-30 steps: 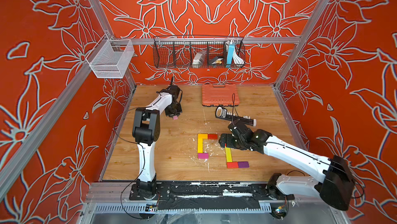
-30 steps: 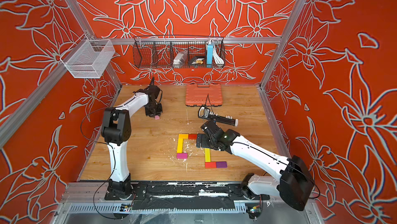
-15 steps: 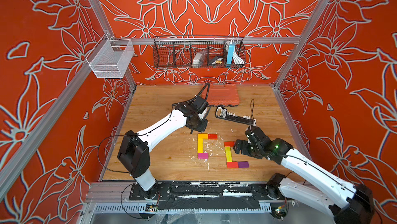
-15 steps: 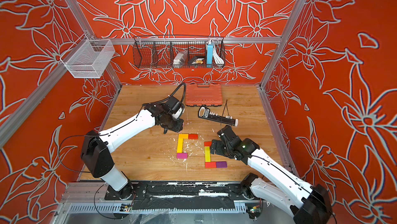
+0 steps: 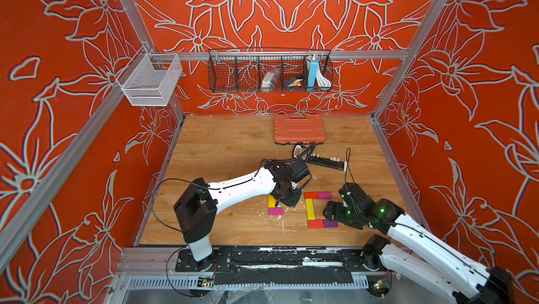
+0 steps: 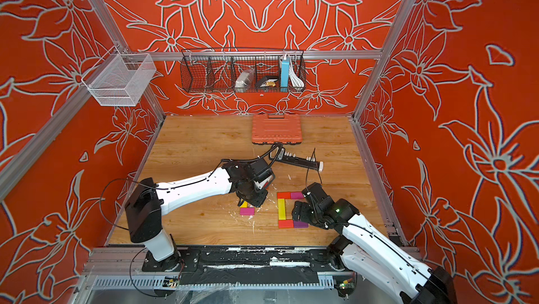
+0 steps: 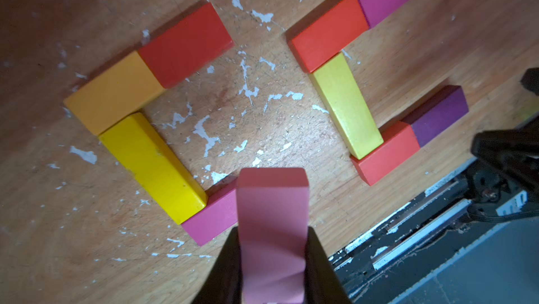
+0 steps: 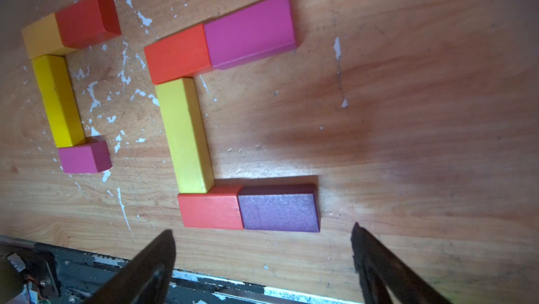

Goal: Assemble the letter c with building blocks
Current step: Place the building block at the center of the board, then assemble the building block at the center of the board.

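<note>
Low, left pincer point(image 7: 272, 238) tight around pink block point(image 7: 272, 197), arm point(image 5: 242, 186) outstretched.

Five blocks point(image 8: 185, 136) are forming a full C, four others point(image 7: 151, 165) are lying beside as an unfinished C, and a pink block point(image 7: 272, 223) is hanging over its magenta end.

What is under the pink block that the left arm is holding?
In the left wrist view the magenta block and the wooden table show beneath the pink block. One end of the magenta block is covered, so contact cannot be told.
</note>
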Motion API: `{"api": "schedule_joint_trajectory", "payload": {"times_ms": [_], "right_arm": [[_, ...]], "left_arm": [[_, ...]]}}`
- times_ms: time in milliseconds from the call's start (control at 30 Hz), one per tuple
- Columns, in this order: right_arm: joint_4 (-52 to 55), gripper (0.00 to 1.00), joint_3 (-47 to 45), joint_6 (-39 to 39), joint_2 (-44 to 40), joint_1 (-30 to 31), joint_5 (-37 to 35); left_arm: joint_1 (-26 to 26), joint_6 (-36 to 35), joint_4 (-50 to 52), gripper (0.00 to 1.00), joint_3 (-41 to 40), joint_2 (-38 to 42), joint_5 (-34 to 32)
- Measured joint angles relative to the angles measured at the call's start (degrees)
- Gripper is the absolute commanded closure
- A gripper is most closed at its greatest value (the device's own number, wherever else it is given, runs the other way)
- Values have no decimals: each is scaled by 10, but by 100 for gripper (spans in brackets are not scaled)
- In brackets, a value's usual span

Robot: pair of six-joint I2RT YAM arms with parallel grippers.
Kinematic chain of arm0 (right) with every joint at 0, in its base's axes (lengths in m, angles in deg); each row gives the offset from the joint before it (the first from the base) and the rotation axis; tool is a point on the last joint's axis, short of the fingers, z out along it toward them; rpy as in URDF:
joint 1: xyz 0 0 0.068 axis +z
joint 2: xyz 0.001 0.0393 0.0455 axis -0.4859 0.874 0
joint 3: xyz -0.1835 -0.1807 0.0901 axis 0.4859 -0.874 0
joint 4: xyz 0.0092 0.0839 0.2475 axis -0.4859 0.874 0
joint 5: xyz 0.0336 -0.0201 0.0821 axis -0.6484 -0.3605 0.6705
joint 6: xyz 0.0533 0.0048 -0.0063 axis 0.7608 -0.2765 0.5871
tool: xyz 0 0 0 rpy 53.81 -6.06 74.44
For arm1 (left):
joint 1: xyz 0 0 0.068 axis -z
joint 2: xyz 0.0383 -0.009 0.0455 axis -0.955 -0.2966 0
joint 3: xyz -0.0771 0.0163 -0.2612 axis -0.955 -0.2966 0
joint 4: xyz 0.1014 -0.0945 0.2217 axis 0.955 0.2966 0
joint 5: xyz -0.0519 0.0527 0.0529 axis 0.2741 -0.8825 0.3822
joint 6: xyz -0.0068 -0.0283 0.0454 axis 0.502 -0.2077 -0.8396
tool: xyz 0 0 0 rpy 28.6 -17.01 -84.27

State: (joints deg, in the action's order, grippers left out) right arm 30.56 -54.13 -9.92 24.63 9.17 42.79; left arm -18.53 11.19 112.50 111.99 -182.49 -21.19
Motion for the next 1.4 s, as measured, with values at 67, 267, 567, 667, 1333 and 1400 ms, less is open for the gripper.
{"api": "schedule_joint_trajectory", "payload": {"times_ms": [67, 267, 567, 667, 1333, 1400], "right_arm": [[0, 4, 1, 0, 0, 0, 0], [2, 4, 5, -8, 0, 0, 1], [5, 4, 21, -21, -11, -1, -3], [6, 4, 21, -22, -16, -1, -4], [-17, 8, 79, -102, 69, 0, 10], [-29, 9, 108, -126, 106, 6, 15]], "left_arm": [[6, 11, -7, 82, -1, -23, 1], [13, 32, -25, 78, -1, -69, 12], [13, 47, -48, 60, -2, -78, 31], [13, 52, -57, 57, -6, -78, 36], [-45, 80, -87, 35, -104, 135, 37], [-74, 84, -92, 31, -122, 174, 43]]}}
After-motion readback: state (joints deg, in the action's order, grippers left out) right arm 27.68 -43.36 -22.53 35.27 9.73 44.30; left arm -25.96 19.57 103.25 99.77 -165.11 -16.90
